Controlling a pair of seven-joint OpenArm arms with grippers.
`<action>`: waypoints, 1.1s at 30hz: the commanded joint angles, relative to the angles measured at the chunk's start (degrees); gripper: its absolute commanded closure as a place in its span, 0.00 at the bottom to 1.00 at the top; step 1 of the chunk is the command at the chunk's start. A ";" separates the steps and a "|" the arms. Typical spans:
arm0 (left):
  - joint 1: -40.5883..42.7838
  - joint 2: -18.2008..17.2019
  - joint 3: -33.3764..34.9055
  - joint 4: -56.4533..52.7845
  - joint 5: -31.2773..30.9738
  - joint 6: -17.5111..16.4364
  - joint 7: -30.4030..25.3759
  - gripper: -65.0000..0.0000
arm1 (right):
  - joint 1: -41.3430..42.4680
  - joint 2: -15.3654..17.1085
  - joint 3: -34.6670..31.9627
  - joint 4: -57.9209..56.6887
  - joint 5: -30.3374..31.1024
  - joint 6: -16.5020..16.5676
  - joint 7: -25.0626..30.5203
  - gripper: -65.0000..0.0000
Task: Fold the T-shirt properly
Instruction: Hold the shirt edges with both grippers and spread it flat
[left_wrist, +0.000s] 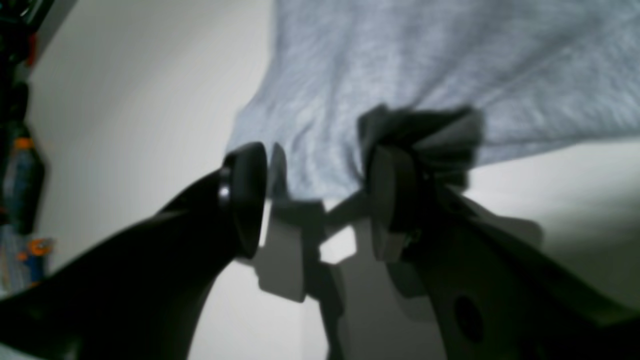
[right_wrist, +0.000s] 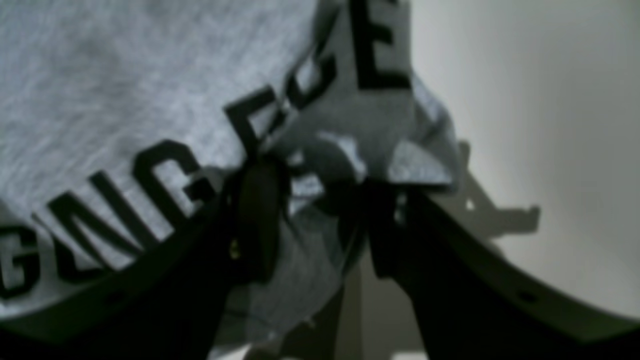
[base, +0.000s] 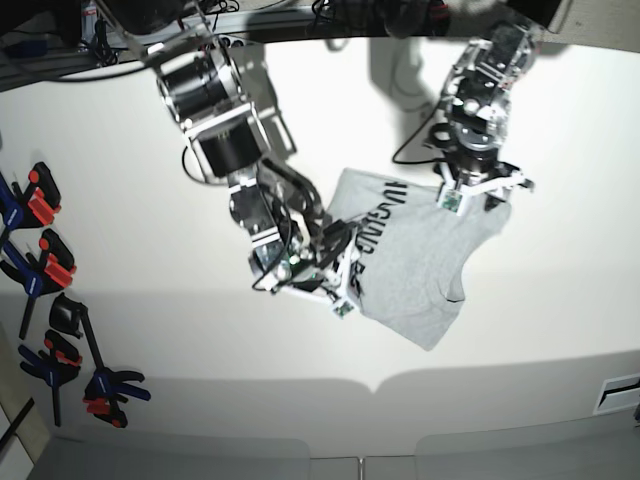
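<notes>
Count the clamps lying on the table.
4, all along the table's left edge in the base view: upper clamp, second clamp, third clamp, lowest clamp. More may be hidden beyond the frame.

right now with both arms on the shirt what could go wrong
1. The right tool pinches a crumpled wad of the light heather-grey cotton T-shirt beside its black lettering; that bunch may fold in as a crease.
2. The left tool holds only a small tuft on one finger; it could slip free.
3. Uneven pulling may skew the shirt on the white table.
</notes>
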 joint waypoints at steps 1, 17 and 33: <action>-0.90 -1.29 -0.22 0.61 0.87 1.01 0.24 0.53 | -1.31 0.39 -0.13 2.03 -1.11 0.02 -4.61 0.65; -2.78 -3.37 -0.22 0.61 0.50 1.05 -2.73 0.53 | -18.69 -1.84 -0.13 37.46 3.10 -5.92 -12.37 0.67; -2.75 -3.37 -0.22 0.61 0.48 1.07 -1.77 0.53 | -19.06 -4.63 9.14 34.91 -9.29 -4.28 -1.14 0.67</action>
